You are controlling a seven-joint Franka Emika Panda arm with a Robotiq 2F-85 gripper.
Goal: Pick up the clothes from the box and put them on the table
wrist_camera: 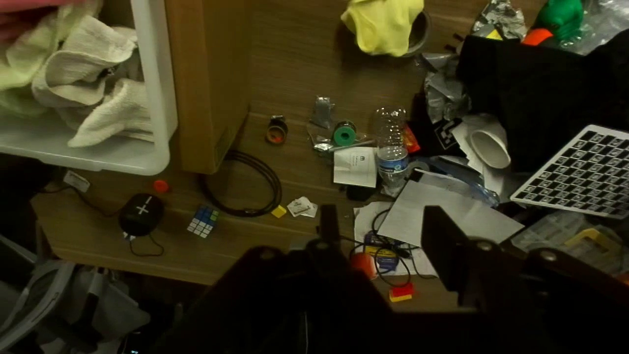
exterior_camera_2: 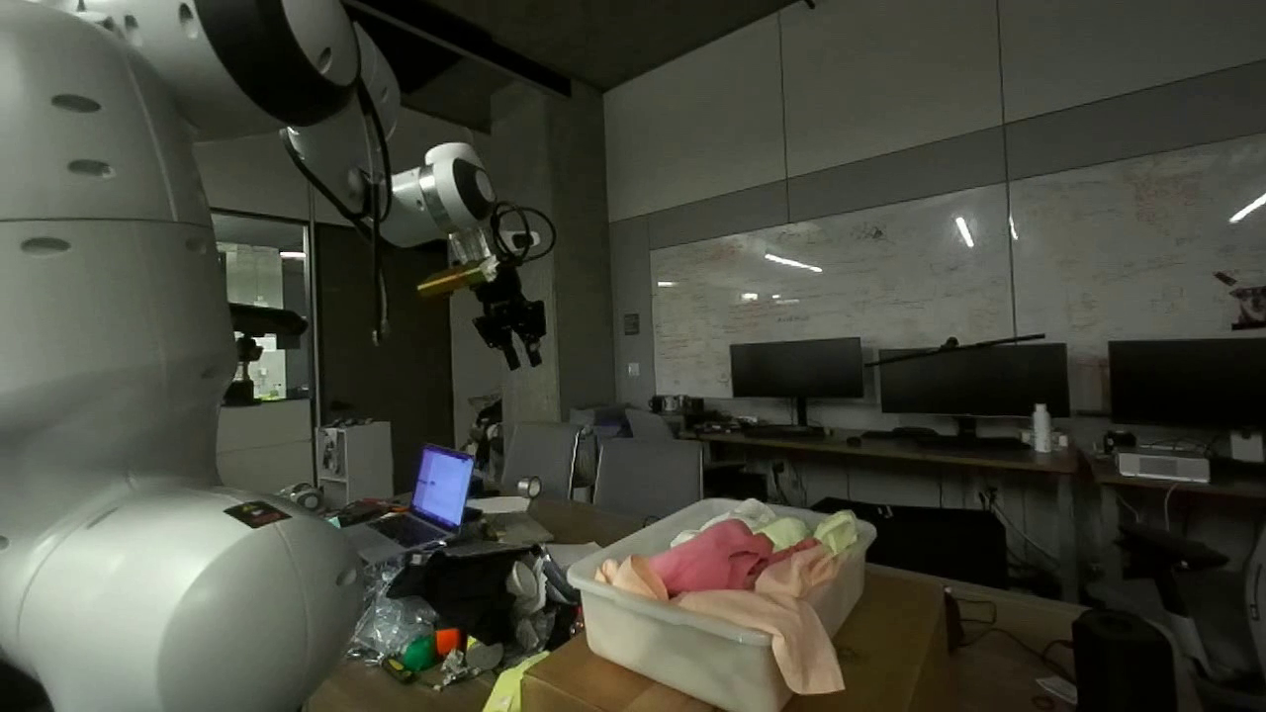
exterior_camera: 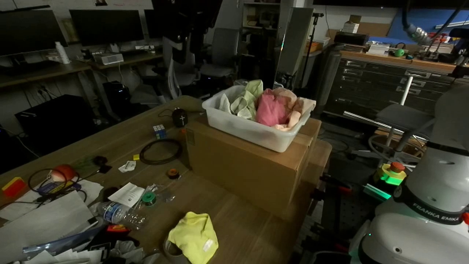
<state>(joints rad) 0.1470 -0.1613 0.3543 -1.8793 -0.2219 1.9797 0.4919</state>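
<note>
A white plastic box (exterior_camera: 242, 130) holds a pink cloth (exterior_camera: 271, 109), a light green cloth (exterior_camera: 251, 98), a peach cloth (exterior_camera_2: 791, 618) and a whitish cloth (wrist_camera: 118, 110). In an exterior view the peach cloth hangs over the box's rim. A yellow cloth (exterior_camera: 196, 234) lies on the wooden table (exterior_camera: 238, 223), partly over a roll of tape; it also shows in the wrist view (wrist_camera: 383, 24). My gripper (exterior_camera_2: 524, 364) is open and empty, high above the table and away from the box. In the wrist view its fingers (wrist_camera: 381, 216) stand apart with nothing between them.
The box stands on a large cardboard box (exterior_camera: 238, 168). A water bottle (exterior_camera: 122, 214), papers (exterior_camera: 128, 194), a cable coil (exterior_camera: 161, 151), a puzzle cube (exterior_camera: 159, 131) and a black speaker (exterior_camera: 180, 117) lie on the table. A laptop (exterior_camera_2: 442, 485) stands behind more clutter.
</note>
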